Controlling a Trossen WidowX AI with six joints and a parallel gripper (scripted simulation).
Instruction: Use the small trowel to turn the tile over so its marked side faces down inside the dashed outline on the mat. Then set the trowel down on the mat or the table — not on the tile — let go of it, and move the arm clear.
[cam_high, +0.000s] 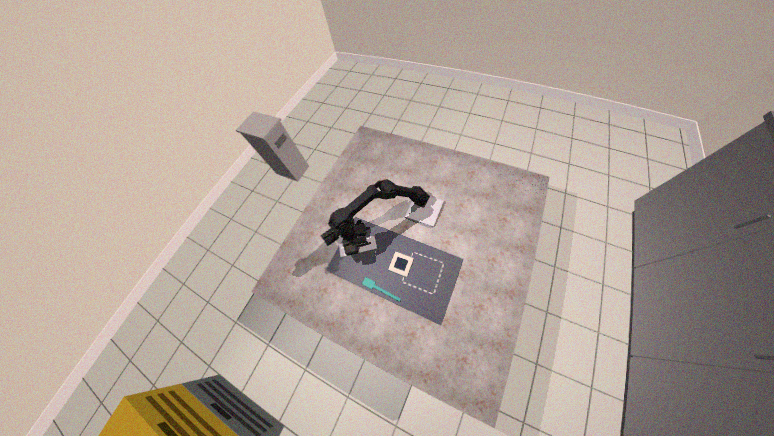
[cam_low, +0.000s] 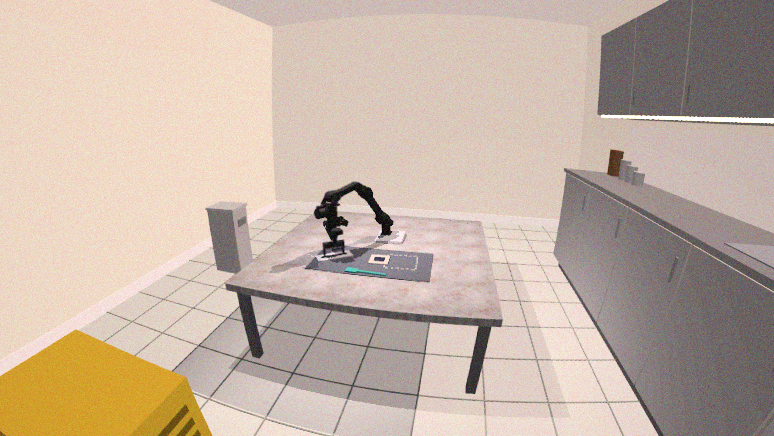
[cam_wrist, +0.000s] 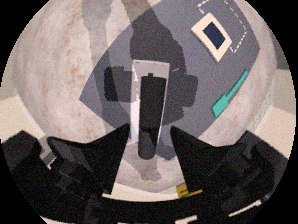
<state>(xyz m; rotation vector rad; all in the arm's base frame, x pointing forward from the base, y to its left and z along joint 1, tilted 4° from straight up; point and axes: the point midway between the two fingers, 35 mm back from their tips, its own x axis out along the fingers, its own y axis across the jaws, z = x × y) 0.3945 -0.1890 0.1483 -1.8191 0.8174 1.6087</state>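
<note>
Your tile (cam_high: 394, 269) (cam_low: 372, 262) (cam_wrist: 202, 39) lies flat on the dark mat (cam_high: 446, 303) (cam_low: 425, 273) (cam_wrist: 112, 65), its dark square facing up, at one side of the dashed outline (cam_high: 442, 270) (cam_low: 417, 262) (cam_wrist: 245, 32) and mostly outside it. Near it on the same mat you have a teal tool (cam_high: 368, 282) (cam_low: 352, 269) (cam_wrist: 219, 108), flat, with a squarish blade and a thin handle. What looks like your small trowel (cam_high: 369, 247) (cam_low: 344, 255) (cam_wrist: 150, 68), a pale flat plate with a raised black handle, sits at the end of the mat away from the outline, handle up. The gripper (cam_high: 358, 237) (cam_low: 335, 240) (cam_wrist: 150, 128) points down over that handle; its fingers stand apart with nothing clamped, though you can't tell whether the tips touch the handle. The black arm (cam_high: 361, 201) (cam_low: 354, 186) arches back to a white base plate (cam_high: 437, 215) (cam_low: 400, 237) on the mottled counter (cam_high: 487, 227) (cam_low: 460, 292) (cam_wrist: 60, 65). Beyond the counter, you see a grey bin-like box (cam_high: 284, 146) (cam_low: 227, 238) standing on the tiled floor.
</note>
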